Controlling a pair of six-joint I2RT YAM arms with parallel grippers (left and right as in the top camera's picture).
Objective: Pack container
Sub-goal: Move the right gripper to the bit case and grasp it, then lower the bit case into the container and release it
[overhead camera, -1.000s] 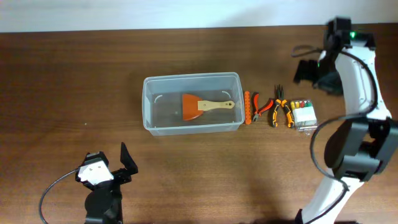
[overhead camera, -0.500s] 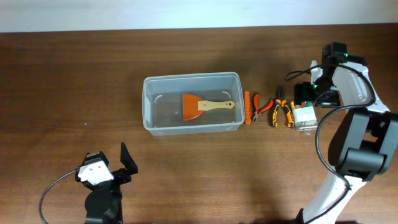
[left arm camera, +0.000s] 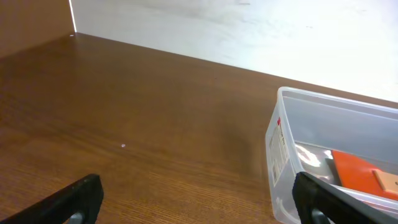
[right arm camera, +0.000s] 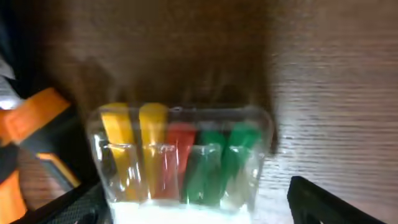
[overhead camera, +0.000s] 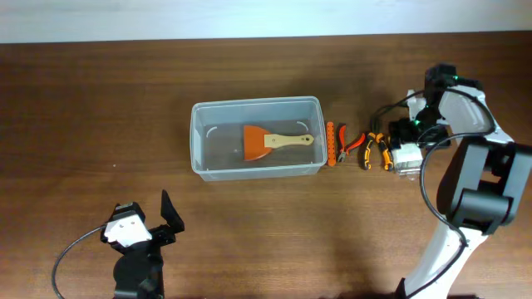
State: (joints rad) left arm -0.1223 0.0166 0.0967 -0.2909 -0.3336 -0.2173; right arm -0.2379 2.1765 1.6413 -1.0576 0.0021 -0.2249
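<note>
The container (overhead camera: 198, 139) is a clear rectangular tub at the table's middle, holding an orange scraper (overhead camera: 259, 141) with a wooden handle. It also shows in the left wrist view (left arm camera: 283, 152), with the scraper (left arm camera: 357, 172) inside. My left gripper (overhead camera: 154, 226) is open and empty near the front edge, left of the tub; its fingers (left arm camera: 199, 205) frame bare wood. My right gripper (overhead camera: 407, 133) is open, low over a small clear case of coloured bits (overhead camera: 406, 156). In the right wrist view its fingers (right arm camera: 199, 208) straddle that case (right arm camera: 180, 155).
Between tub and case lie an orange tool (overhead camera: 330, 144), red-handled pliers (overhead camera: 349, 144) and orange-and-black pliers (overhead camera: 374, 149). An orange-and-black handle (right arm camera: 31, 124) shows left of the case. A white wall runs along the table's far edge.
My right arm has swung from the far right back of the table forward and down over the case of bits. The left arm and the tub have not moved.
</note>
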